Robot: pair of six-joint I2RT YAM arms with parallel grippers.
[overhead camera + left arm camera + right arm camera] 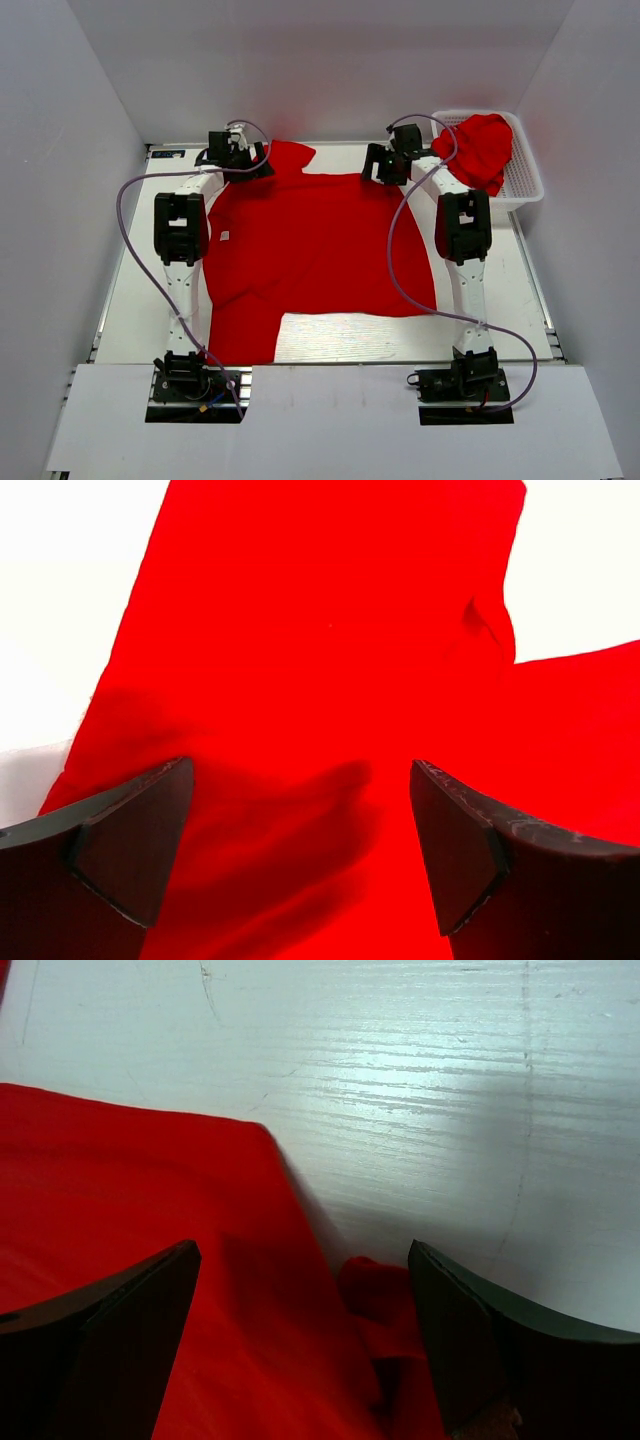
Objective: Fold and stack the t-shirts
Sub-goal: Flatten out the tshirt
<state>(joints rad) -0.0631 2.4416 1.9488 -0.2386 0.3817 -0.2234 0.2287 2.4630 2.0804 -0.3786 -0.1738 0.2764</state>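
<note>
A big red flat t-shirt (310, 245) lies spread out in the middle of the white table (500, 300), seen from the top camera. Its small white tag (225, 236) shows on the left side of the cloth. One sleeve pokes up toward the top of the frame and the other hangs down at the lower left. The left claw (245, 160) sits at the upper left corner of the shirt, by the top sleeve. In its own camera the left claw (300, 810) is spread wide, with red cloth under both dark fingers (130, 845) and nothing held between them. The right claw (385, 162) sits at the upper right corner of the shirt. In its own camera the right claw (300, 1290) is spread wide too, over the edge of the shirt where the red meets the bare table. I cannot tell if the tips touch the cloth. In the upper right of the top view a white basket (528, 180) holds a bunched t-shirt (480, 150), red and crumpled, spilling over the near rim.
</note>
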